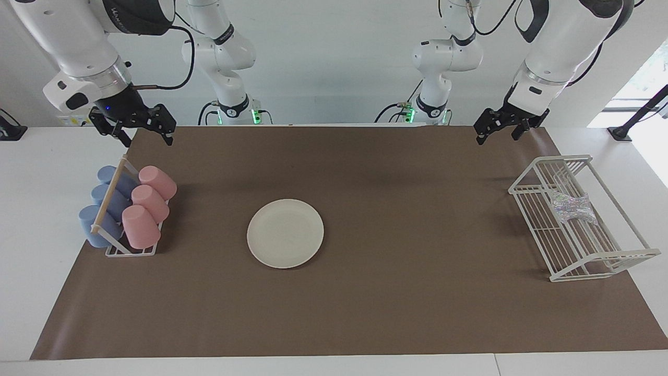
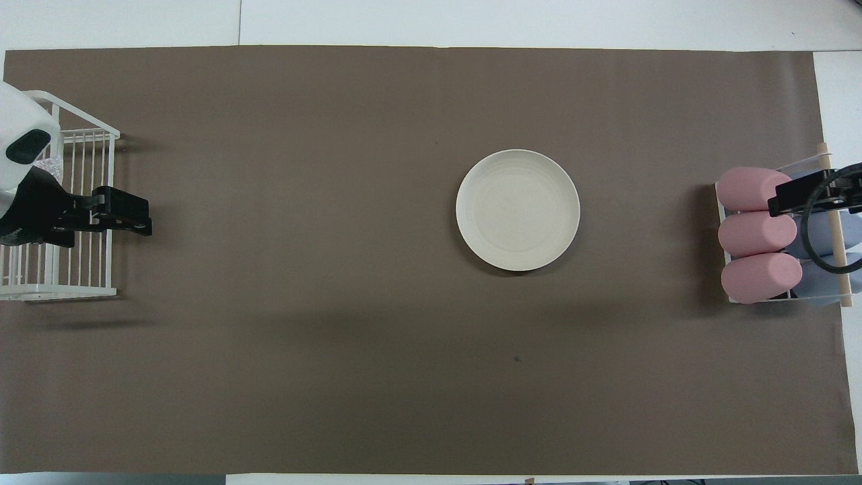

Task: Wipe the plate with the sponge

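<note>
Matt plate [image 1: 285,233], sparkly mesh sponge [image 1: 572,207]

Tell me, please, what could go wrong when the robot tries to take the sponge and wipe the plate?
1. The sponge lies inside the wire rack; the open left gripper, up in the air near it, could catch the rack's wires or drag it.
2. The plate lies loose on the brown mat; wiping may push it.
3. The open right gripper waits above the cups and could bump them.
</note>
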